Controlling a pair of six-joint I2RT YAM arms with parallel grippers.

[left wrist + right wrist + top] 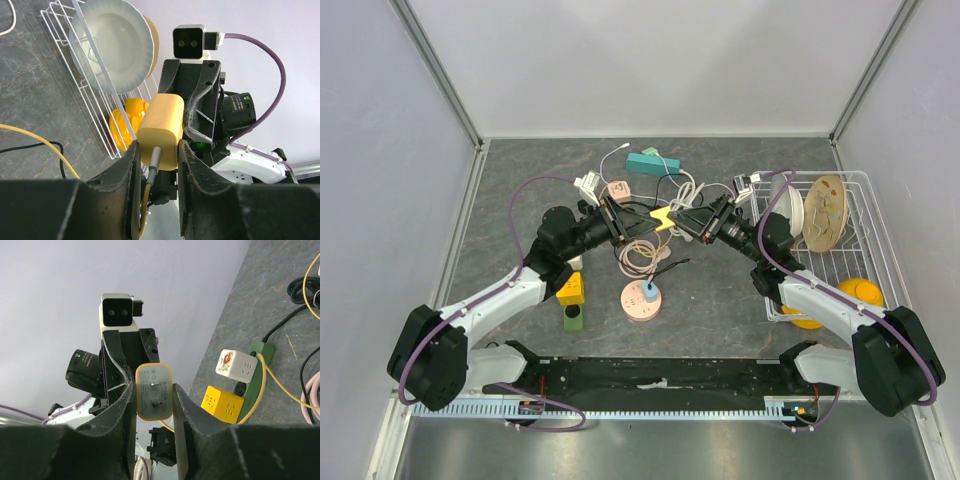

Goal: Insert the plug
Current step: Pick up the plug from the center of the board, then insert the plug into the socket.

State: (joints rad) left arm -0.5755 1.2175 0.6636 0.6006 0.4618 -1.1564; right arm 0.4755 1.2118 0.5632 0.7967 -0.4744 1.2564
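Observation:
The plug (pixel 663 219) is a yellow charger block held in the air over the table's middle, between both arms. My left gripper (pixel 645 222) is shut on its cable end (pixel 161 127). A grey connector (pixel 155 159) with a yellow cable (pixel 30 132) runs back between those fingers. My right gripper (pixel 682 222) is shut on the other end. The plug's pronged face (pixel 154 390) shows between the right fingers (pixel 181 405). A green power strip (pixel 256 371) lies on the table below, carrying a white cube adapter (pixel 236 366) and a yellow cube adapter (pixel 222 403).
A white wire dish rack (pixel 865 265) at the right holds a plate, a wooden board and yellow pieces. A pink round socket with a blue plug (pixel 643 298) lies near the front. A teal strip (pixel 645 160) and coiled cables (pixel 638 256) are near the middle.

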